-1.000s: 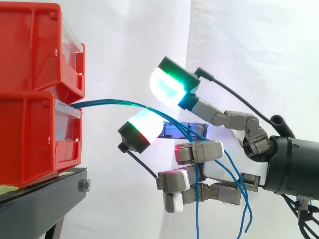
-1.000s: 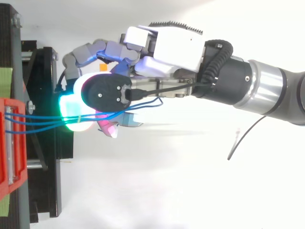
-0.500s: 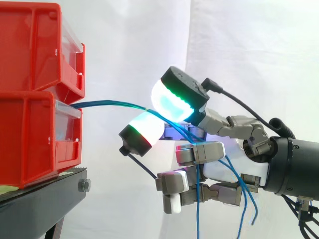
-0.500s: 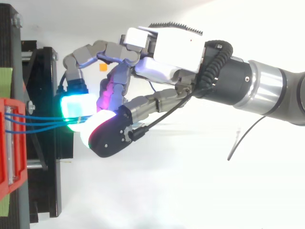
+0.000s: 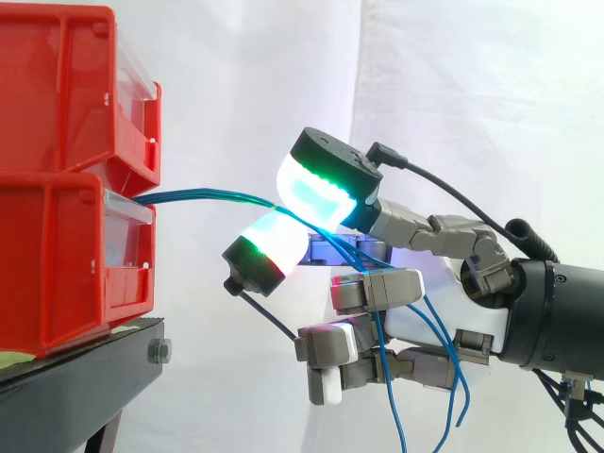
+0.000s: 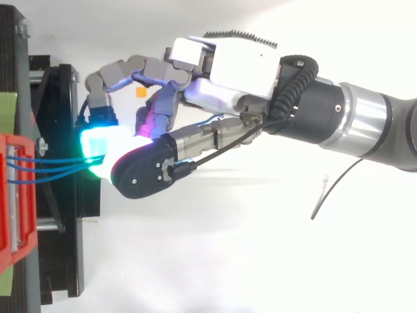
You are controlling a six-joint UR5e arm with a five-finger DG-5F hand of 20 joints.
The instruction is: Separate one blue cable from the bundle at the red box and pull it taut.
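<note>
The hand (image 5: 429, 326) sits right of the red bins (image 5: 57, 255), two glowing pads (image 5: 316, 189) closed around the blue cables (image 5: 212, 196), which pass between them; its other fingers are curled below. The cables leave the gap between the upper and lower bin together, arc loosely rightward and hang past the palm. No single strand looks separated yet and none is taut. Picking one out and drawing it right remains. The neighbouring strands lie close alongside. A black stand (image 5: 85, 377) carries the bins.
</note>
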